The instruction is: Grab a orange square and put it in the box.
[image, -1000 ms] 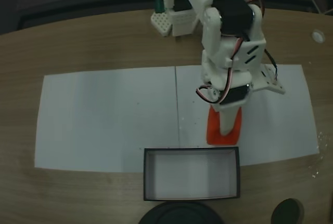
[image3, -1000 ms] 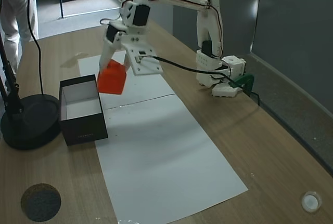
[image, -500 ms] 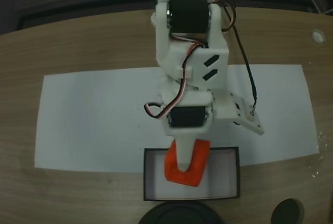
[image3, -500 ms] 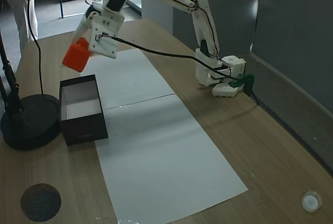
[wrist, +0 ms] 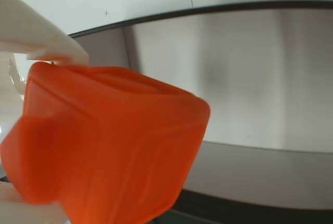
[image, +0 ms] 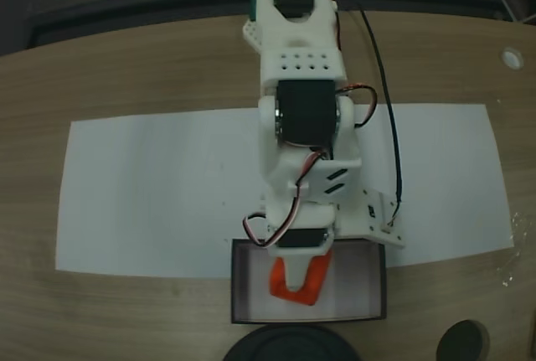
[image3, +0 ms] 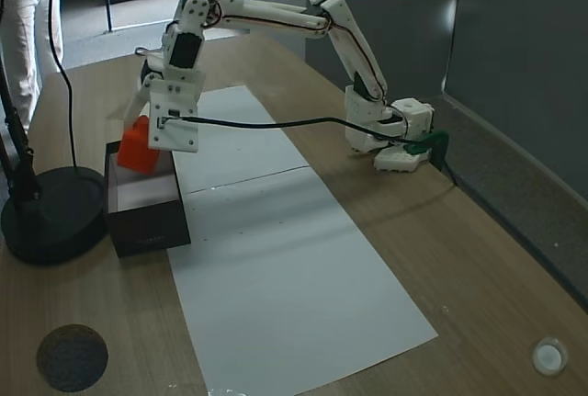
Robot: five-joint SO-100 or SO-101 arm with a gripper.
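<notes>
Presently the tool (image: 299, 280) is opening around the orange square (image: 298, 281), one white finger (wrist: 44, 39) pressed against the cube's upper edge in the wrist view. The cube (wrist: 104, 146) is tilted above the pale floor of the box (wrist: 250, 78); whether it touches that floor cannot be told. In a fixed view from above, the cube sits within the outline of the box (image: 237, 294), left of its centre, with the arm stretched over the near wall. In a fixed view from the side, the tool (image3: 140, 143) has the orange square (image3: 138, 150) at the far end of the box (image3: 147, 226), at about the level of its rim.

The box stands at the edge of a white paper sheet (image: 159, 198) laid on the wooden desk (image: 100, 68). A round black stand base (image3: 50, 212) rests just beside the box. A black cable (image3: 276, 123) runs from the tool back to the arm's base (image3: 390, 134). A person (image3: 28, 10) stands beyond the desk's far end.
</notes>
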